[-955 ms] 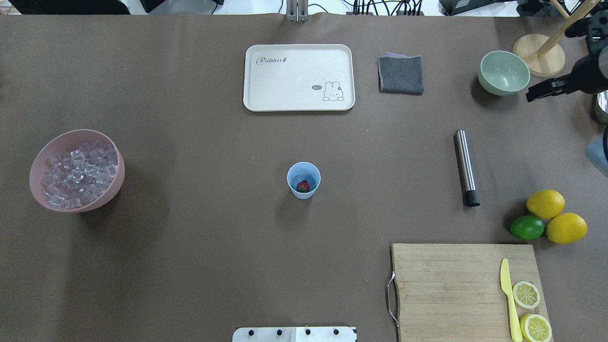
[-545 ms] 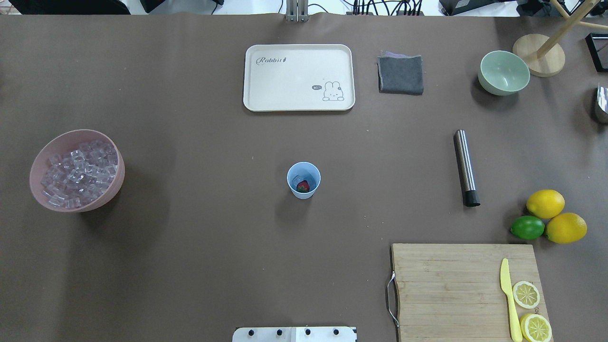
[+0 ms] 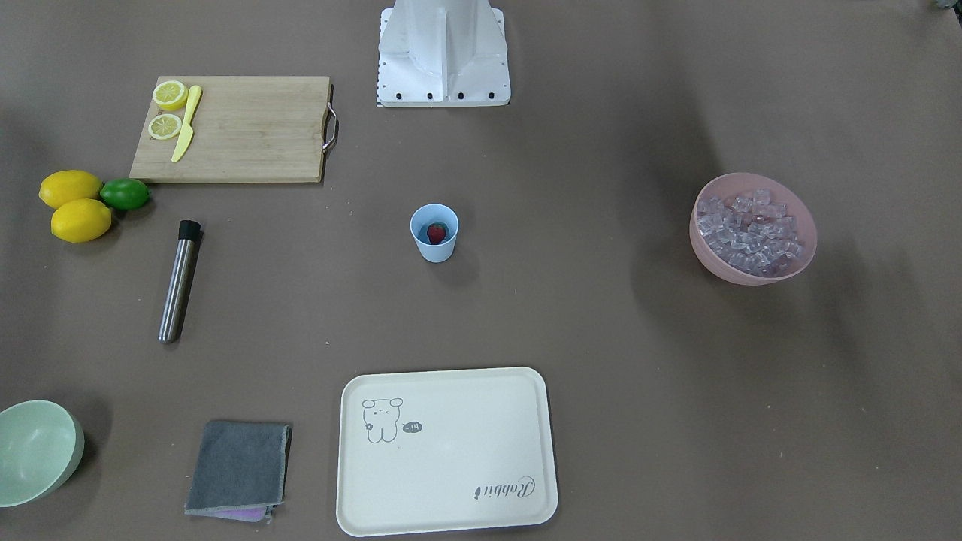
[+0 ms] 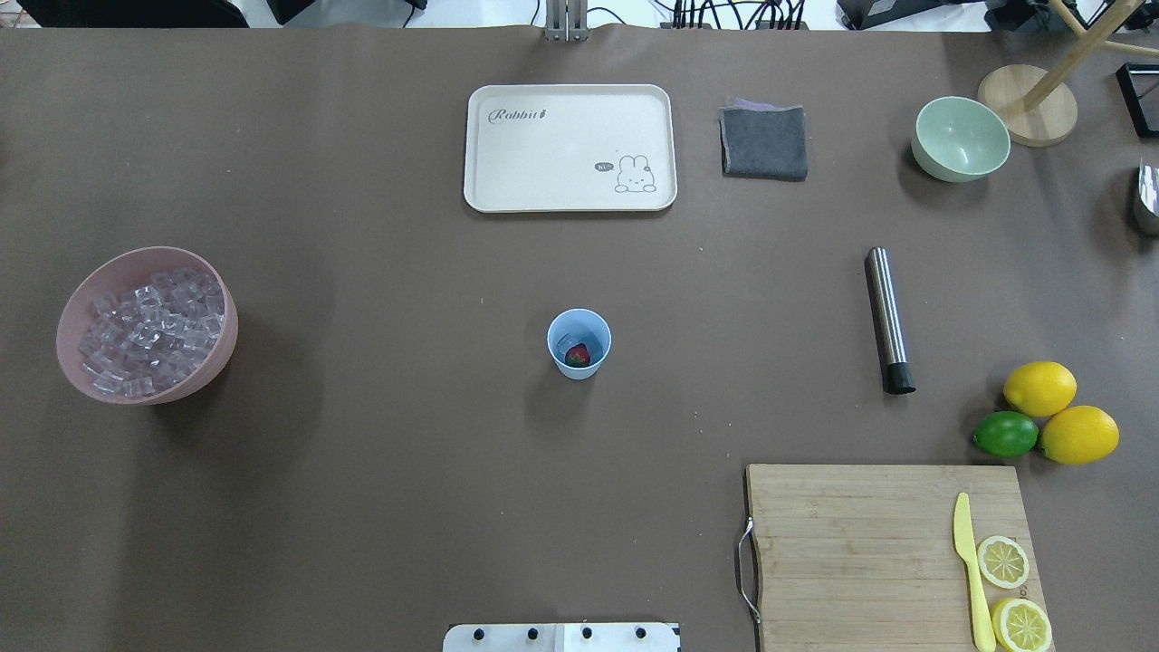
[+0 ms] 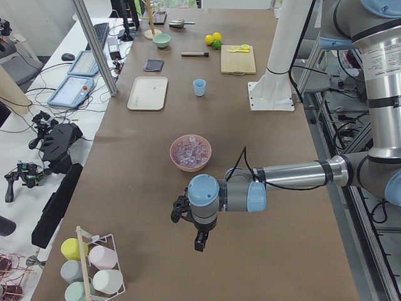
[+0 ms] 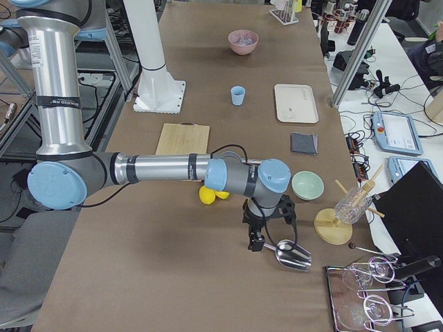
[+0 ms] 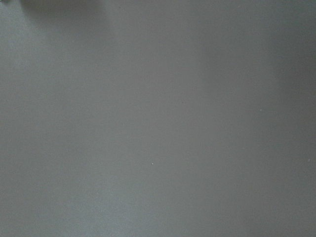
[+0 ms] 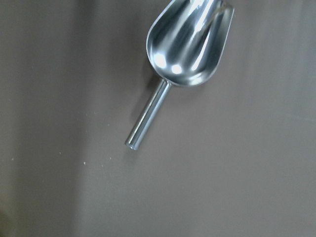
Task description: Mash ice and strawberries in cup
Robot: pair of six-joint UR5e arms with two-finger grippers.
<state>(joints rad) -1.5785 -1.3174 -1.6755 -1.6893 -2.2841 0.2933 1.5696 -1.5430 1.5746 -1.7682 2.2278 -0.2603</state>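
Observation:
The light blue cup (image 4: 593,362) stands upright mid-table, also in the front view (image 3: 434,248). Inside it lie a red strawberry (image 4: 578,355) and a clear ice cube (image 4: 565,343). More ice (image 4: 149,326) fills the pink bowl (image 4: 217,362) at the left. My left gripper (image 5: 199,241) hangs over bare table beyond the pink bowl; I cannot tell if it is open. My right gripper (image 6: 257,242) hovers beside a steel scoop (image 8: 187,44) lying on the table far right; I cannot tell if it is open. Neither gripper shows in the overhead or wrist views.
A steel muddler (image 4: 887,319) lies right of the cup. A cream tray (image 4: 569,195), grey cloth (image 4: 763,142) and pale green bowl (image 4: 960,138) sit at the back. Two lemons (image 4: 1039,388) and a lime (image 4: 1005,434) lie by the cutting board (image 4: 851,552) with a yellow knife (image 4: 971,570).
My right gripper, at the overhead view's right edge near the green bowl one second ago, has moved out of that view. Nothing on the table has moved.

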